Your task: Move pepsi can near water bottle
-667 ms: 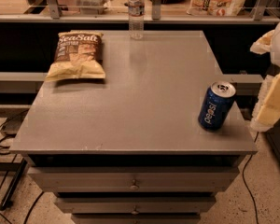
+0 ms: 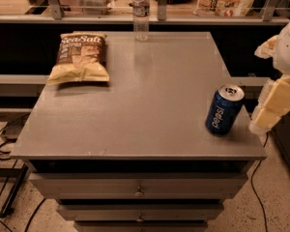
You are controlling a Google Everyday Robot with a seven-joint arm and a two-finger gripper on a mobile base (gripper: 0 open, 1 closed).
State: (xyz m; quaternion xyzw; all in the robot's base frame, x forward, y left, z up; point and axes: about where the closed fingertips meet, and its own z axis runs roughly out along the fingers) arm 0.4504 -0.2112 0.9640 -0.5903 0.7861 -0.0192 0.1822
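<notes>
Your grey tabletop [image 2: 150, 115] filled most of the view; it sat on a drawer unit [image 2: 137, 190] with two handles showing at the front; a shelf rail ran behind the far edge.

The sea-salt chip bag [image 2: 79, 57] lay flat at far left, well apart from everything that mattered; not in your path.

The tool [image 2: 270, 110] hung off the right edge of the tabletop, pale and angled down-left, just beside the pepsi can; there looked to be a thin gap between them, so I judged nothing was held; whether it was spread or closed I could not tell from this angle.

The water bottle [image 2: 141, 13] stood upright at the far edge, near the middle, cap up.

The pepsi can [image 2: 224, 110] stood at near right, close to the right edge, leaning slightly as seen from here, silver top up, lettering facing you; well apart from the bottle, nearly the full depth of the tabletop away.

My read: you were at the approach step; grasp not yet made; transport not begun.

The next move called for bringing the tool in from the right to straddle the can's body at mid-height; then close, lift clear, carry diagonally far-left; set down just beside the bottle, not touching it.

Risks: the can sat near the edge, so a nudge could tip or roll it off; the bottle is tall and light, so come in slow.
</notes>
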